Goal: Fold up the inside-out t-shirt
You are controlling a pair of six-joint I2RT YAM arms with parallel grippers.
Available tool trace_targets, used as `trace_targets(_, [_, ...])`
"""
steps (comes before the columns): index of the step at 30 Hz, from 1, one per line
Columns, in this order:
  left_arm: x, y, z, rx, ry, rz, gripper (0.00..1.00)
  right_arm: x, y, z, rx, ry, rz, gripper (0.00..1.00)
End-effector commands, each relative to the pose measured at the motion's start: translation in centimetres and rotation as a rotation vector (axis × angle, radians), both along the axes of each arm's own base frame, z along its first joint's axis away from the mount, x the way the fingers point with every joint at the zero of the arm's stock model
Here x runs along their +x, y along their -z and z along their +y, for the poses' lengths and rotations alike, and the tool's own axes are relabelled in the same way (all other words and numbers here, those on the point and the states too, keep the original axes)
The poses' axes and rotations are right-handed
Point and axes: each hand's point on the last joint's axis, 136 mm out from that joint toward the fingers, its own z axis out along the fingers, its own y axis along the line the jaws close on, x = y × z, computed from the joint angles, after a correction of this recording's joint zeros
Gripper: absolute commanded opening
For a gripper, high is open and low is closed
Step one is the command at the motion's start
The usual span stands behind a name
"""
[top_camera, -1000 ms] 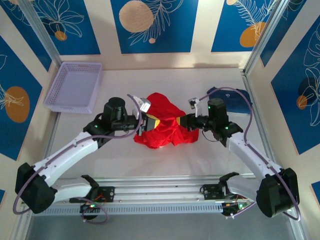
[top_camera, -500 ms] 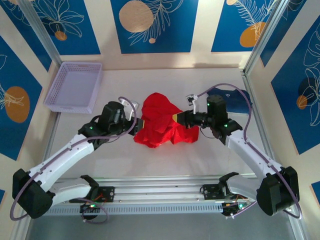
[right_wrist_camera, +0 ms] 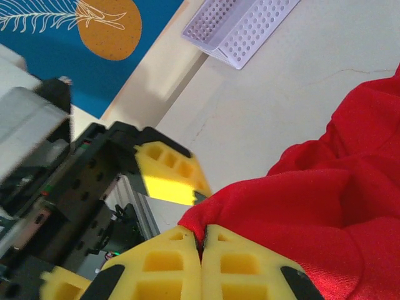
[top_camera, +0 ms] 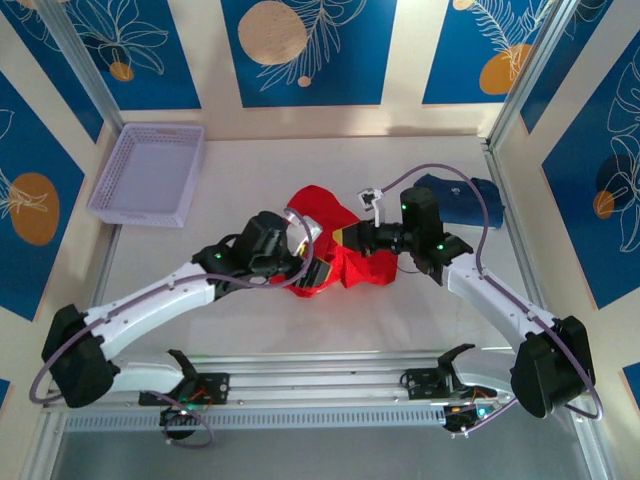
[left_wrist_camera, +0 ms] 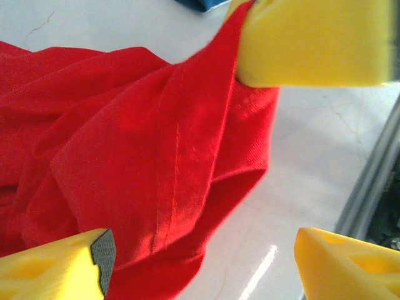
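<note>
The left gripper point(left_wrist_camera: 200, 267) has its jaws wide apart. The red t-shirt point(left_wrist_camera: 125, 156) lies just past them, up and left in its wrist view (a crumpled heap on the table point(top_camera: 250, 170)). The right gripper point(right_wrist_camera: 201, 249) pinches a shirt edge, upper right.

The inside-out t-shirt point(top_camera: 362, 268) is a plain bright red heap, crumpled and unfolded, with a stitched seam showing. One bunched edge is pinched in the closed tips of the right claw point(top_camera: 348, 238). The rest sags loose between the spread fingers of the left claw point(left_wrist_camera: 203, 262).
</note>
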Motion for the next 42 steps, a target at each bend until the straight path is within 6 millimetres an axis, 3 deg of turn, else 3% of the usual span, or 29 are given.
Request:
trace_targets(1, [2.1, -1.0, -0.4, 0.015, -0.062, -0.079, 0.74, -0.1, -1.5, 0.3, 0.017, -0.013, -0.028, 0.0])
trace_targets(9, [4.6, 0.9, 1.0, 0.107, -0.187, -0.109, 0.6, -0.4, -1.1, -0.1, -0.006, -0.006, -0.037, 0.0])
trace_targets(20, [5.9, 2.9, 2.8, 0.184, -0.23, -0.088, 0.39, -0.6, -1.8, -0.4, -0.019, 0.004, -0.062, 0.0])
trace_targets(22, [5.9, 2.9, 2.6, 0.184, -0.209, -0.079, 0.41, -0.5, -2.0, -0.4, -0.017, 0.004, -0.066, 0.0])
trace_targets(27, [3.9, 1.9, 0.3, 0.074, -0.077, -0.048, 0.59, -0.2, -1.7, -0.4, -0.02, 0.021, -0.048, 0.0])
trace_targets(31, [2.8, 0.7, -0.1, -0.004, -0.036, -0.068, 0.67, 0.0, -1.7, -0.2, -0.012, 0.02, -0.034, 0.0])
trace_targets(34, [3.1, 1.1, -0.1, 0.02, -0.037, -0.084, 0.72, 0.0, -1.9, 0.0, 0.001, 0.01, -0.031, 0.0])
trace_targets(38, [5.6, 1.9, 0.9, 0.105, -0.148, -0.128, 0.72, -0.3, -1.8, 0.3, 0.005, -0.012, -0.026, 0.0])
trace_targets(41, [7.2, 2.3, 1.4, 0.135, -0.196, -0.146, 0.63, -0.5, -1.6, 0.1, -0.006, -0.016, -0.035, 0.0])
trace_targets(42, [7.4, 2.5, 1.3, 0.138, -0.193, -0.139, 0.55, -0.5, -1.7, -0.1, -0.013, -0.011, -0.043, 0.0])
